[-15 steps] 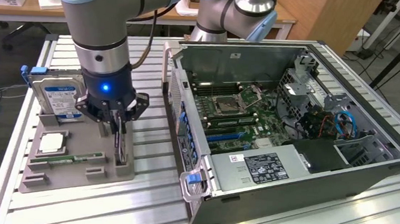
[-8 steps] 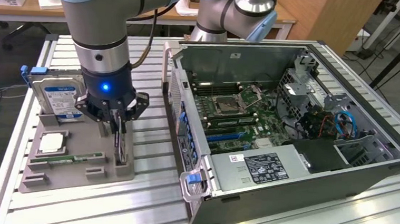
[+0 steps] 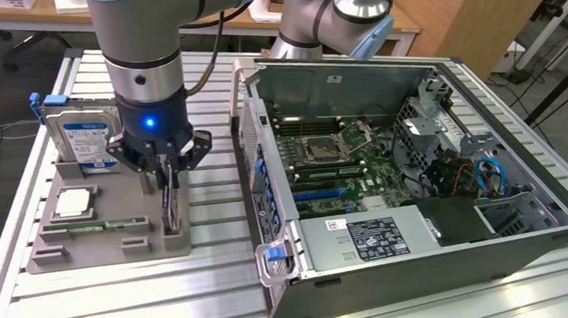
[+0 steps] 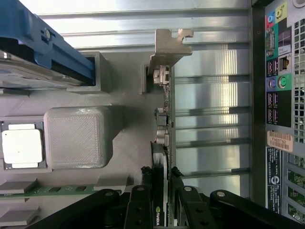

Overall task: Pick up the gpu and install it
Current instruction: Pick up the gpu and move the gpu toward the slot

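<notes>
The gpu [image 3: 170,200] stands on edge in a slot of the grey parts tray [image 3: 107,255], a thin dark card. In the wrist view I look along the gpu's top edge [image 4: 165,138] to its silver end bracket [image 4: 167,47]. My gripper [image 3: 168,167] reaches straight down onto the card. Seen from the wrist, the gripper [image 4: 161,193] has its black fingers [image 4: 138,202] pressed against both faces of the card, so it is shut on the gpu. The card's lower edge still sits between the tray's holder blocks.
A hard drive [image 3: 81,137] in a blue carrier stands at the tray's back, with a processor chip [image 3: 73,203] and a green memory stick [image 3: 94,227] in front of it. The open computer case [image 3: 412,198] lies to the exterior view's right, and its rear ports [image 4: 281,95] are close to the card.
</notes>
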You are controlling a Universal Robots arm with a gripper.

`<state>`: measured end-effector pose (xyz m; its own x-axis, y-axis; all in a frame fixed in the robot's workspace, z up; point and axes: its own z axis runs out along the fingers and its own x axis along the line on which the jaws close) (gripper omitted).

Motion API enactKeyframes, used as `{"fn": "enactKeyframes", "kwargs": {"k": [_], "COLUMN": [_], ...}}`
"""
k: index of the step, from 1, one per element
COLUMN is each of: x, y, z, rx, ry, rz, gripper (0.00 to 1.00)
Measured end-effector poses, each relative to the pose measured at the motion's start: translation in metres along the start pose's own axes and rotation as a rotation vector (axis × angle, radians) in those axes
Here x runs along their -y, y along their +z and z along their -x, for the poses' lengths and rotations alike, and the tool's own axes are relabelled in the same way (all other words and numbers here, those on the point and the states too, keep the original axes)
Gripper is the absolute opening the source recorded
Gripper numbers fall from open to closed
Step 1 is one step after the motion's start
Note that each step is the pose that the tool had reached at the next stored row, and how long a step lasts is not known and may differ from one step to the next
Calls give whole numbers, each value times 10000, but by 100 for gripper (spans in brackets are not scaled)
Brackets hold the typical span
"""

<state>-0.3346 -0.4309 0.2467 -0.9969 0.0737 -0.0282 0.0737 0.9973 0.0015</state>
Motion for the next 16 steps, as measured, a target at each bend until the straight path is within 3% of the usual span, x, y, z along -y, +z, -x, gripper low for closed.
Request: {"fn": "enactKeyframes", "kwargs": {"k": [16], "x": [0], "y": [-215], "z": [6], "rx": [-3], "ry": [1], "rz": [0], "gripper": [26]}}
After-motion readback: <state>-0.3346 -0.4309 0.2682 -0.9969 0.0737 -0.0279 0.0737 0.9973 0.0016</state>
